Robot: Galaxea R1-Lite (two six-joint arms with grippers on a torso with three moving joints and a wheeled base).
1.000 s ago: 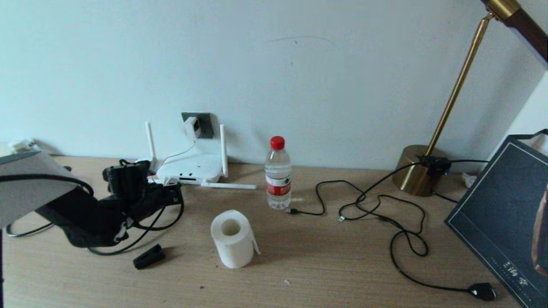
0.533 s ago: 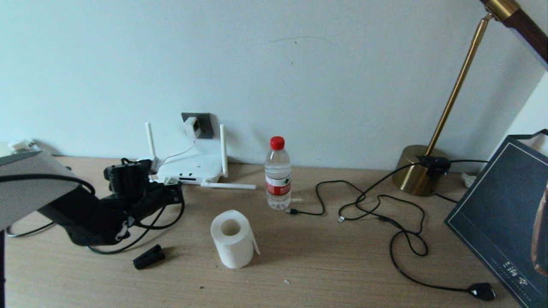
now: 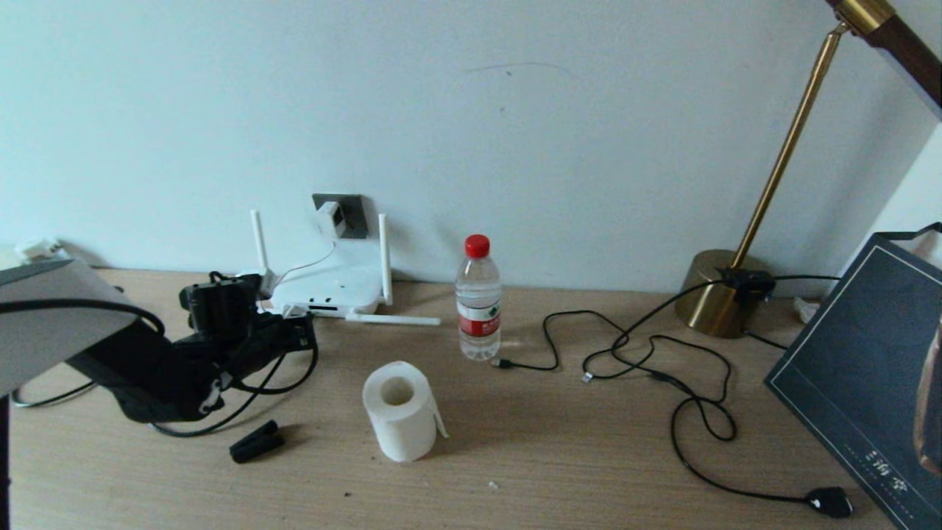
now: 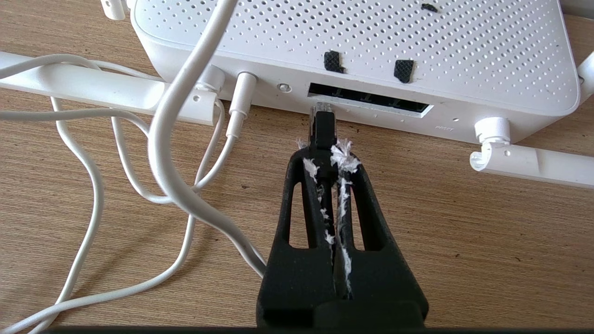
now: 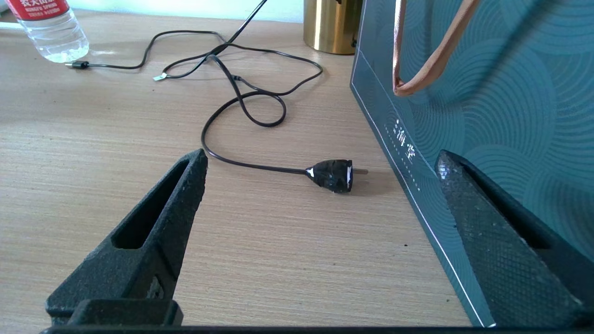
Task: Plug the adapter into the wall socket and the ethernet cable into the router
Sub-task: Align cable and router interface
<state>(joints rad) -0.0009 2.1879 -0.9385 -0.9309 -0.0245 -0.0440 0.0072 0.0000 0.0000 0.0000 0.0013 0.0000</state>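
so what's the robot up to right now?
The left gripper is shut on the ethernet cable, holding its clear-tipped plug just in front of the router port row, not yet seated. The adapter already sits in the wall socket behind the router. The right gripper is open and idle over the desk, near a dark bag and a loose black plug.

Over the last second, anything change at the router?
Barely: the left gripper, still shut on the ethernet cable, stays at the router ports with only a slight shift. The adapter remains in the wall socket.
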